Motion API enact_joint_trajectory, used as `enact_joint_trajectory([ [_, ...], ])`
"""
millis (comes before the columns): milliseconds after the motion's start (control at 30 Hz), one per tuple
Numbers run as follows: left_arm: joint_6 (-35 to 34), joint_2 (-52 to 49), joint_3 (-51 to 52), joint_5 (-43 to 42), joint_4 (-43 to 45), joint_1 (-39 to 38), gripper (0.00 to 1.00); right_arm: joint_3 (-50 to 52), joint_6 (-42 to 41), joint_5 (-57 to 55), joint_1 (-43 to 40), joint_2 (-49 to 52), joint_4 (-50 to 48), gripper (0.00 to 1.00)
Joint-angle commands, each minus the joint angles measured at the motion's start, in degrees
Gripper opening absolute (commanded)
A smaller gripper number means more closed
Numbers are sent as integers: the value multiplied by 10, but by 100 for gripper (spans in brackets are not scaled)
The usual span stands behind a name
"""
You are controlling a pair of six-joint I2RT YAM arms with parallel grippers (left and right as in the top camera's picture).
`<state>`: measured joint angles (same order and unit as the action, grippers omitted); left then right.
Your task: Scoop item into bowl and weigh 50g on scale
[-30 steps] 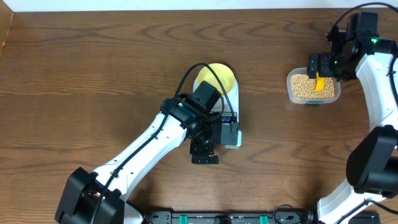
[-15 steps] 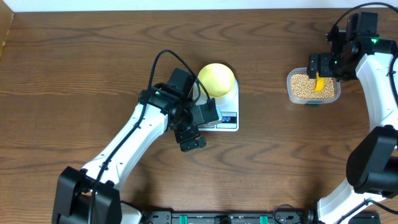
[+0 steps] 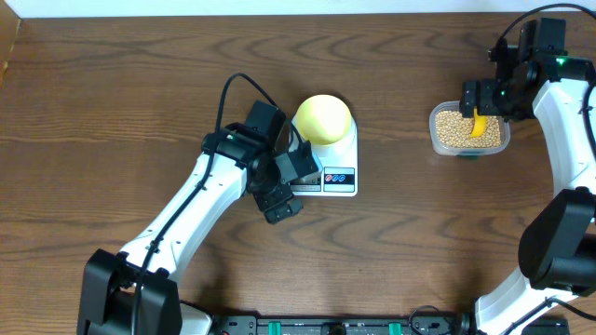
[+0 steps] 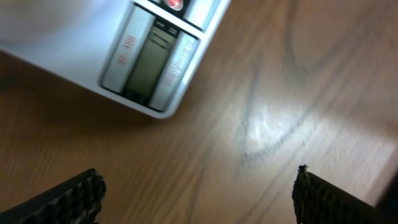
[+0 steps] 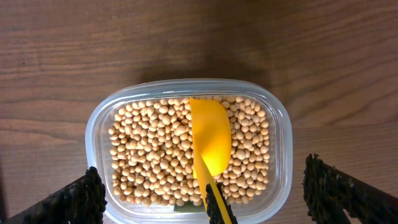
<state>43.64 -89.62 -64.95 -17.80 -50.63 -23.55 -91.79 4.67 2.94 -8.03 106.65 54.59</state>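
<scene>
The pale-yellow bowl (image 3: 323,119) stands on the back of the white scale (image 3: 337,177). My left gripper (image 3: 279,197) is open and empty over bare wood just left of the scale's front corner. In the left wrist view the left gripper (image 4: 199,199) frames bare table, with the scale's display (image 4: 149,62) above it. The tan beans (image 3: 449,128) fill a clear tub (image 3: 435,140) at the right. A yellow scoop (image 5: 210,134) lies on the beans (image 5: 155,149). My right gripper (image 5: 208,196) hangs open over the tub, its fingers wide either side of the scoop handle.
The clear tub's rim (image 5: 96,130) sits on the dark wood table (image 3: 140,93). The left arm's cable loops over the scale's left side. The right arm stands along the right table edge.
My left arm has swung left, off the front of the scale, uncovering the scale's display and buttons. The right arm, scoop and tub have not moved.
</scene>
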Motion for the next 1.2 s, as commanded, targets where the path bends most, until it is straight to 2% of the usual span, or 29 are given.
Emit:
enact_joint_trajectory([
  [0, -77, -10, 2, 3, 10, 12, 98, -9, 6, -4, -1, -13, 1, 99],
  [133, -89, -13, 2, 3, 9, 19, 98, -9, 6, -4, -1, -13, 1, 99],
  [467, -182, -14, -19, 3, 19, 21, 98, -9, 5, -4, -1, -13, 1, 99],
  [700, -205, -14, -50, 0, 20, 20, 98, -9, 6, -4, -1, -13, 1, 99],
  [833, -199, -14, -50, -40, 24, 19, 98, -9, 6, -4, -1, -13, 1, 99],
  [1167, -58, -14, -49, -62, 1, 19, 98, -9, 6, -4, -1, -13, 1, 99],
])
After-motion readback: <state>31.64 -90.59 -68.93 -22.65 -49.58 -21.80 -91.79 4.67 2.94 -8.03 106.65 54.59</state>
